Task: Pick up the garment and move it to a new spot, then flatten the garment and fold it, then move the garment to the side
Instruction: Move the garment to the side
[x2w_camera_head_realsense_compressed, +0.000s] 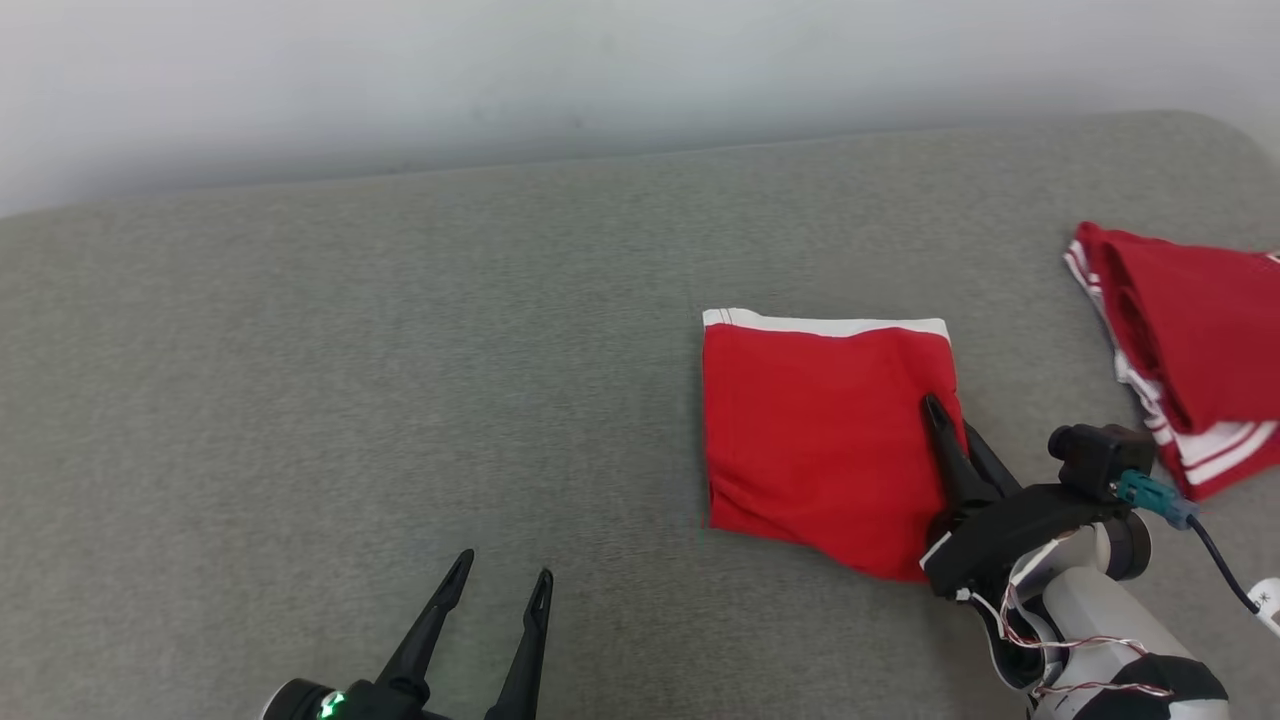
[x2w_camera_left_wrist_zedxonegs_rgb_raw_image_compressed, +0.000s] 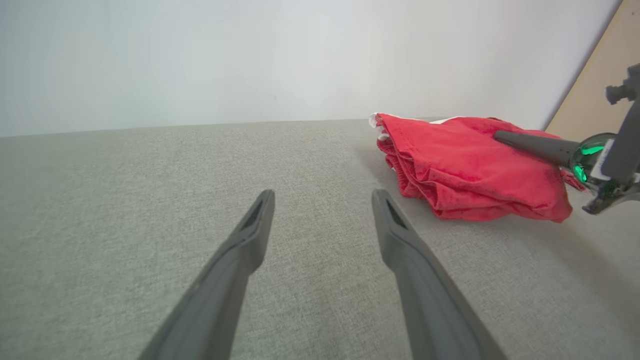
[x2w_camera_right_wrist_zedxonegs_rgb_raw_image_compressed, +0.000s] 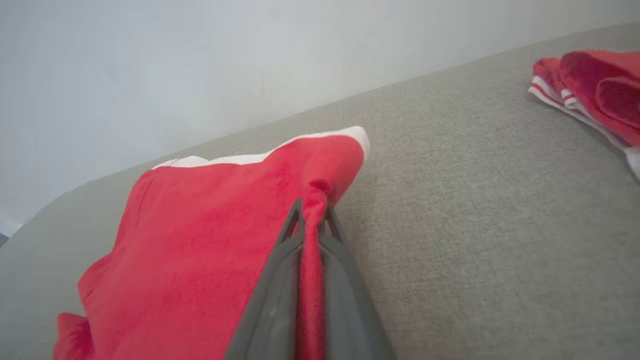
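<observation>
The garment (x2w_camera_head_realsense_compressed: 820, 440) is a red folded square with a white band along its far edge, its right side lifted off the grey cloth surface right of centre. My right gripper (x2w_camera_head_realsense_compressed: 950, 420) is shut on the garment's right edge; in the right wrist view a ridge of red cloth (x2w_camera_right_wrist_zedxonegs_rgb_raw_image_compressed: 312, 235) is pinched between the two fingers. My left gripper (x2w_camera_head_realsense_compressed: 497, 577) stands open over bare cloth at the lower left, well apart from the garment. From the left wrist the garment (x2w_camera_left_wrist_zedxonegs_rgb_raw_image_compressed: 465, 165) lies to the right beyond the open fingers, with one right finger (x2w_camera_left_wrist_zedxonegs_rgb_raw_image_compressed: 530, 142) lying on top of it.
A second red piece with white stripes (x2w_camera_head_realsense_compressed: 1190, 360) lies folded at the right edge, also seen as a red heap (x2w_camera_right_wrist_zedxonegs_rgb_raw_image_compressed: 590, 90) in the right wrist view. The grey surface (x2w_camera_head_realsense_compressed: 350, 400) ends at a pale wall (x2w_camera_head_realsense_compressed: 500, 70) at the back.
</observation>
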